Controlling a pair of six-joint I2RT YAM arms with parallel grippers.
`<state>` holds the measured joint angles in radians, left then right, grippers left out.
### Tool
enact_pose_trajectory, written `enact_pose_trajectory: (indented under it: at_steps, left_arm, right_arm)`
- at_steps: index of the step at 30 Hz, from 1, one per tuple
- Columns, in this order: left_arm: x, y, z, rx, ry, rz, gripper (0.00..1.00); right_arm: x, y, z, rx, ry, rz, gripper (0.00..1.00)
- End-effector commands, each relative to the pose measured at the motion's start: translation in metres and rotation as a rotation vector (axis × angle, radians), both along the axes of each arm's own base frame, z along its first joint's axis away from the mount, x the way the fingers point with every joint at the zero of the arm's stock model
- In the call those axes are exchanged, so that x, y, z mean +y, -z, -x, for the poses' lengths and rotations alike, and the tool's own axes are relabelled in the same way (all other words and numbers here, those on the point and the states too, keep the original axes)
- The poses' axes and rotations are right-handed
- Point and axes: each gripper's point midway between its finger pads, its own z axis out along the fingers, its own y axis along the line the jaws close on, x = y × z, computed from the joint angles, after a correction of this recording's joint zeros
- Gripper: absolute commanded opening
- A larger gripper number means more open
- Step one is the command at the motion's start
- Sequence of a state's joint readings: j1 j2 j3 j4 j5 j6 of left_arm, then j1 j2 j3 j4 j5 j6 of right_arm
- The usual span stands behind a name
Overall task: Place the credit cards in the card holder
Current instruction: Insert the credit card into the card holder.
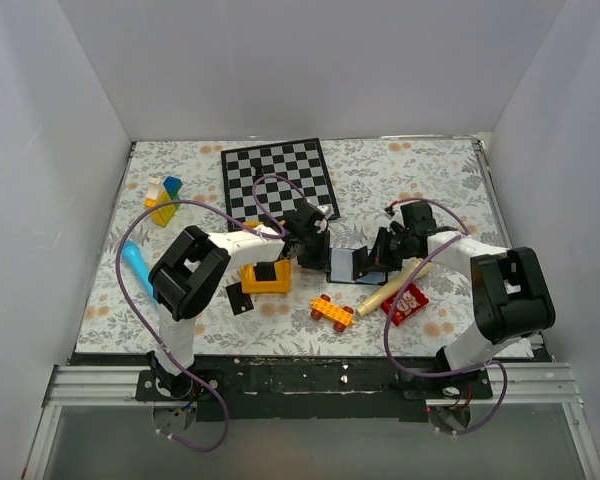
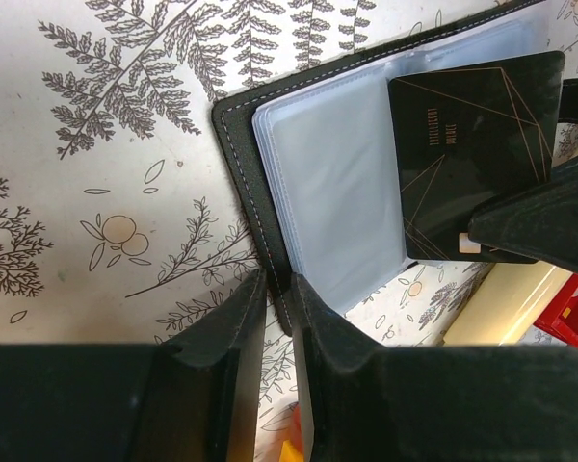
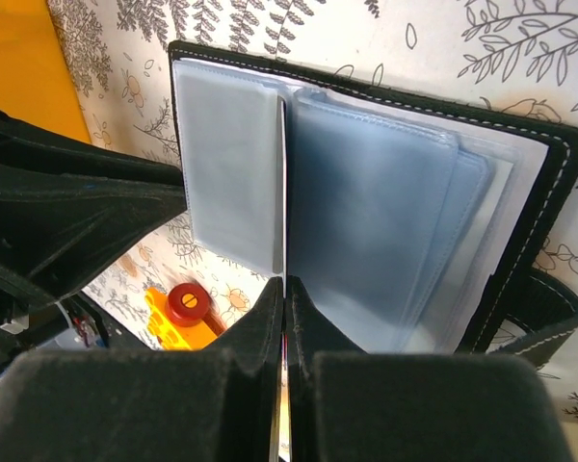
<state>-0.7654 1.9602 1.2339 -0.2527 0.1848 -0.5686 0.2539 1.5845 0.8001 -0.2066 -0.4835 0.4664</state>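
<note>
Black padded jaws of the right tool (image 3: 284, 291) are clenched on a credit card (image 2: 472, 144), edge-on against the clear sleeves of the open card holder (image 3: 557, 183) lying on the worktop (image 2: 96, 221). The left tool (image 2: 277, 286) rests part-open on the holder's stitched cover edge. The card looks light, stiff and slick, best gripped by one end. The sleeves look limp and likely to buckle.
</note>
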Motion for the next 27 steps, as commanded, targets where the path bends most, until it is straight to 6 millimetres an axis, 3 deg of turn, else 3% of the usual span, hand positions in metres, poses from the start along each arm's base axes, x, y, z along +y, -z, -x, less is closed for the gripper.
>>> enact_pose_trajectory:
  at_steps: [1,27]
  left_arm:
    - [-0.002,0.0,-0.002,-0.009,0.013,0.015,0.16]
    - [-0.004,0.006,-0.001,0.006,0.026,0.008,0.15]
  right_arm:
    - [0.003,0.005,0.003,0.05,0.026,-0.045,0.01]
    - [0.023,-0.002,0.0,0.015,-0.027,-0.239,0.01]
